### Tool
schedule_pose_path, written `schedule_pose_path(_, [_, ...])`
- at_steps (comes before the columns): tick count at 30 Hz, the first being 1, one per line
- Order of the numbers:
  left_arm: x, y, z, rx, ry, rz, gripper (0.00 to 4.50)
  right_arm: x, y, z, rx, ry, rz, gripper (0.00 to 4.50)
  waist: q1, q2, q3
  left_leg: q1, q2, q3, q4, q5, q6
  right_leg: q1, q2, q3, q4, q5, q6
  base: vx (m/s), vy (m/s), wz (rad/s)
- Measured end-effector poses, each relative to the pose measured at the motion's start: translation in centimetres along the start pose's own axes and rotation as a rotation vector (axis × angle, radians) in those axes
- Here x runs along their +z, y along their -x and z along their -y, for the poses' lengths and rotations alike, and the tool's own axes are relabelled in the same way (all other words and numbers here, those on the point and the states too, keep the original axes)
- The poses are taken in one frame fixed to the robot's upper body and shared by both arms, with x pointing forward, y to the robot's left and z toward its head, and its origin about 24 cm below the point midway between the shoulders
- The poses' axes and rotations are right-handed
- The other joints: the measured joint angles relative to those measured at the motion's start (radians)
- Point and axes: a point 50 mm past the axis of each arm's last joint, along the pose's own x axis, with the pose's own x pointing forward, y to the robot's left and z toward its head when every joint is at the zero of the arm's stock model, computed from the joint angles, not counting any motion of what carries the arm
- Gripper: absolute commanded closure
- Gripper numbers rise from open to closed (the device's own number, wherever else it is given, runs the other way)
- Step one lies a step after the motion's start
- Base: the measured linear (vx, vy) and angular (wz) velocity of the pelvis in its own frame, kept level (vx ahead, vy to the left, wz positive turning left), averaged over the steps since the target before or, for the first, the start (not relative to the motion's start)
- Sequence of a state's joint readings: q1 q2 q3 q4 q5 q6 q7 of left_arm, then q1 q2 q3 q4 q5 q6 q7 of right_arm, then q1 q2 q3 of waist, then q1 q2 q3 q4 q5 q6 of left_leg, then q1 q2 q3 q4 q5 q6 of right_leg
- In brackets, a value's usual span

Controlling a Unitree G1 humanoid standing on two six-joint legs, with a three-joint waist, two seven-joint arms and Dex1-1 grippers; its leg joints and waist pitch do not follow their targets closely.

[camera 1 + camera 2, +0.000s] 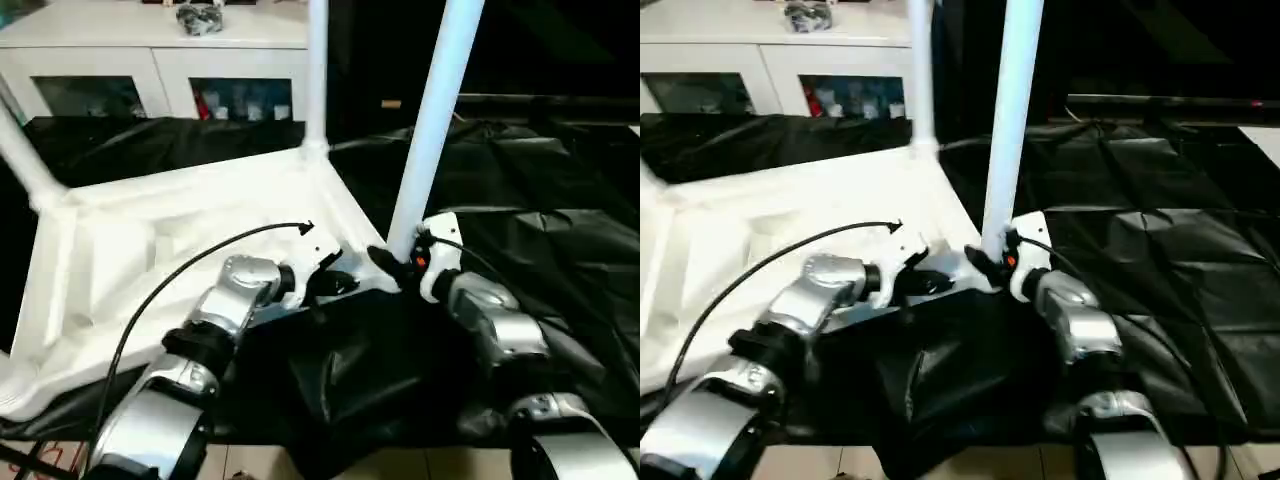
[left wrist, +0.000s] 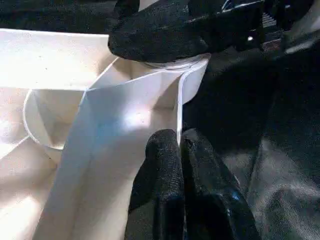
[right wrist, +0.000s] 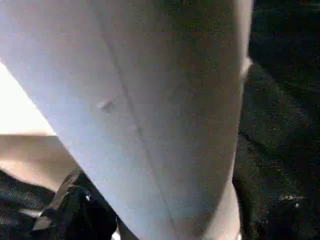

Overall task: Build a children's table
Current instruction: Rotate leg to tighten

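Observation:
The white table top (image 1: 120,250) lies upside down on black cloth, ribs facing up. Three white legs stand in its corner sockets: one at the far corner (image 1: 317,70), one at the left (image 1: 20,150) and one at the near right corner (image 1: 435,130). My right gripper (image 1: 400,262) clasps the base of that near right leg (image 3: 150,110) just above its socket, its black finger (image 2: 160,35) wrapped against the tube. My left gripper (image 2: 180,150) is shut on the thin rim (image 2: 178,115) of the top, a short way left of the same corner.
A white cabinet (image 1: 150,60) with glass doors stands behind the table top, with a small bundle on it. Black cloth (image 1: 560,230) covers the work table to the right and bunches up in front of the top's near edge.

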State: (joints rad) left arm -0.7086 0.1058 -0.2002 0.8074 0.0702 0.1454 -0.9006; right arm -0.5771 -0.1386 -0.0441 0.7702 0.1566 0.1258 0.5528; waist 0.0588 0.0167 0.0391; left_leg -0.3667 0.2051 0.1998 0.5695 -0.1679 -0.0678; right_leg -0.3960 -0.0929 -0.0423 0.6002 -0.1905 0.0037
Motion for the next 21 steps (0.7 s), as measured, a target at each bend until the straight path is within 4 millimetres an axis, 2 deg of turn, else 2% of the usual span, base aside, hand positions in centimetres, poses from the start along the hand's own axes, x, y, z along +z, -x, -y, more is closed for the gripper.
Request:
schedule_pose_path(5, [0.1,0.1,0.1,-0.027,-0.007,-0.003,4.50,0.1,0.3,-0.1,0.049,0.028,0.003,1.08,0.001,0.000,0.000,-0.001,0.000,0.000,0.000,0.000,0.000,0.000,0.000,0.000,0.000,0.000,0.000,0.000,0.000,0.00])
schedule_pose_path(9, [0.0,0.8,0.0,-0.090,-0.033,-0.014,4.50,-0.1,1.8,0.5,0.191,0.087,-0.024,1.08,0.003,0.000,0.000,-0.002,0.001,0.000,-0.001,0.000,0.000,-0.001,0.000,-0.002,0.000,0.000,0.001,0.000,0.000,0.00])
schedule_pose_path(18, [-0.3,2.1,0.1,-0.237,-0.084,-0.052,4.50,-0.1,4.9,1.3,0.457,0.145,-0.126,1.08,0.031,0.000,0.000,-0.003,0.002,0.000,-0.001,0.000,0.000,-0.002,0.001,-0.003,-0.001,-0.001,0.002,0.000,0.000,0.00])
schedule_pose_path(21, [-0.5,2.7,0.0,-0.285,-0.100,-0.077,4.50,0.0,5.5,1.1,0.534,0.154,-0.176,1.08,0.033,0.000,0.000,-0.003,0.002,0.000,-0.001,0.000,0.000,-0.001,0.001,-0.003,-0.001,-0.001,0.002,0.000,0.000,0.00])
